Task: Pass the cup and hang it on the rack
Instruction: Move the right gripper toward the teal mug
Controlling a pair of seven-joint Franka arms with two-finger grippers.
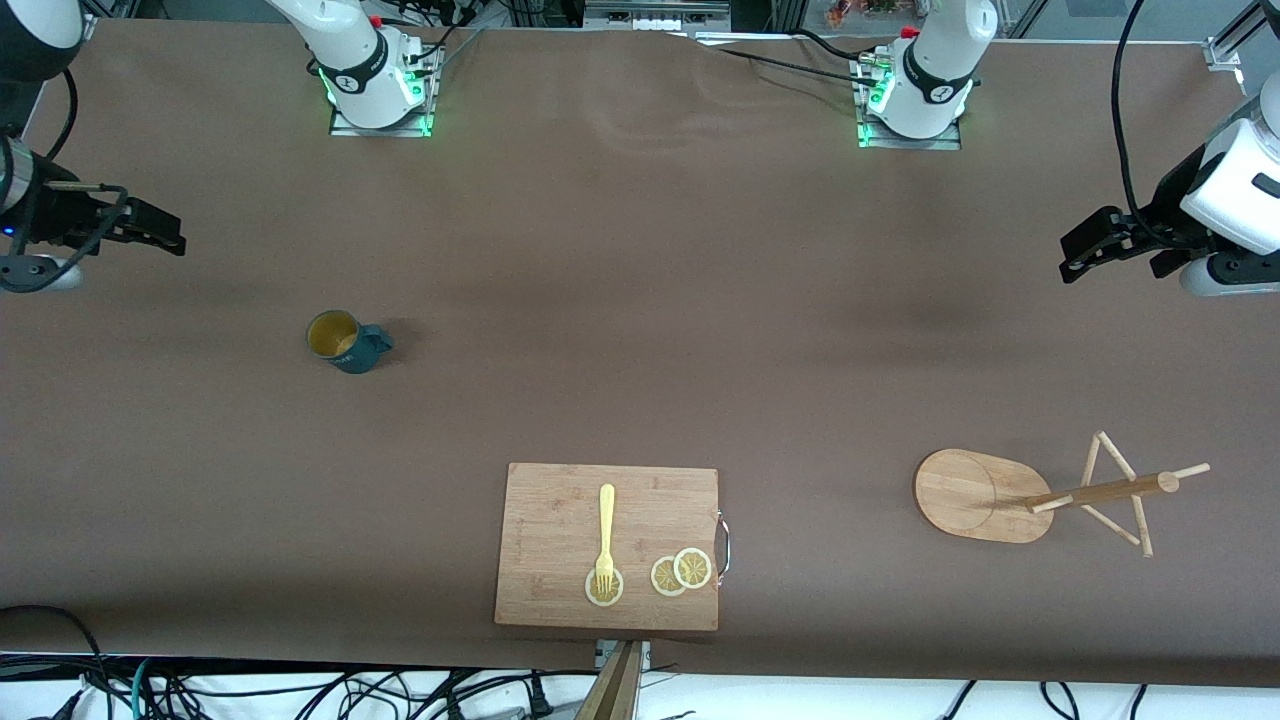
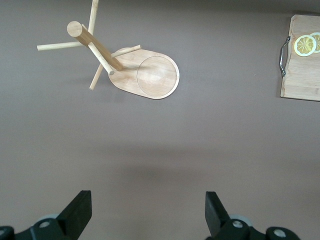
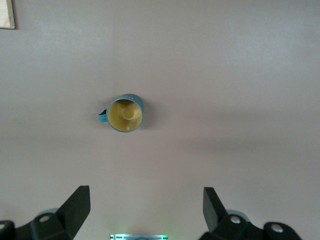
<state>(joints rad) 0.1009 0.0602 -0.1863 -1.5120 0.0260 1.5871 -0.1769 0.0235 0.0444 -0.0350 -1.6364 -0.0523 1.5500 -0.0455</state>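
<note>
The right gripper [image 1: 165, 235] hangs empty over bare table at the right arm's end, its fingers [image 3: 75, 205] spread wide apart. The cup [image 1: 345, 341] stands upright on the table (yellow inside showing), nearer the front camera than that gripper's spot, and nothing touches it.

The left gripper [image 1: 1085, 255] hangs over bare table at the left arm's end, likewise wide open and holding nothing. The rack [image 1: 985, 495] stands well apart from the cup, toward the left arm's end; its pole seems upright on the oval base, though the high view makes that hard to judge.

Between cup and rack, nearest the front camera, lies a board [image 1: 545, 540] with a fork [image 1: 605, 535] and three lemon slices [image 1: 692, 568].
</note>
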